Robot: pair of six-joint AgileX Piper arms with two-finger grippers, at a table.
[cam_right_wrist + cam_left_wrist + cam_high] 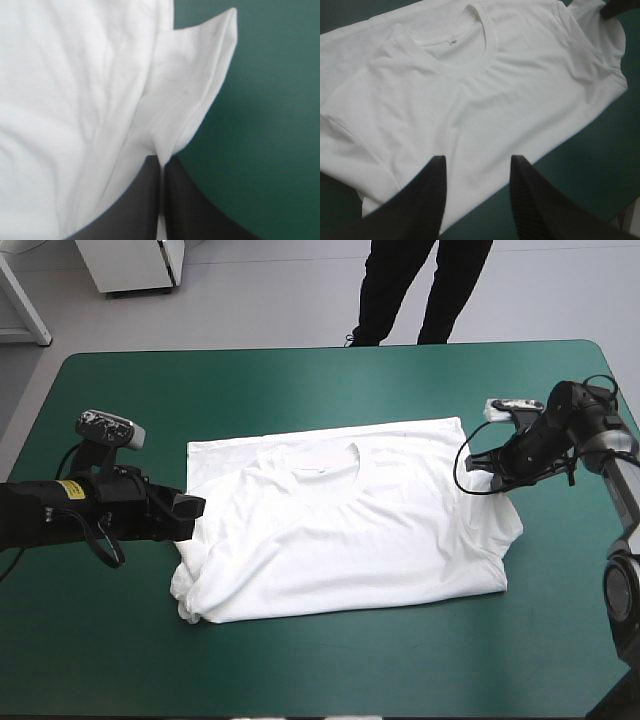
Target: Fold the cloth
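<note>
1. Pinching one sleeve (195,85) of the white T-shirt (65,100), the right jaws are standing all but closed, their two black fingers (192,210) pressing a thin fold of fabric between them.
2. Ahead of those jaws the sleeve's hemmed corner is poking up and outward over the teal-green cover (270,125).
3. The left jaws are partly open, their fingers (420,200) standing apart over the shirt's opposite side, with white cloth showing between them; whether they are touching it I cannot tell.
4. The T-shirt is lying folded, front upward, around the middle of the counter (300,380), between the two arms.
5. Its collar (330,462) is pointing toward the counter's far edge and its hem (350,605) is lying beyond the collar, while a fold is facing the near edge, slanting slightly.
6. Its longer spread is running crosswise, from the counter's left side toward its right, sleeve to sleeve.
7. The side by the left jaws is bunching into small folds (188,600) at the near corner, while the chest and the rest of the body are lying fairly smooth.
</note>
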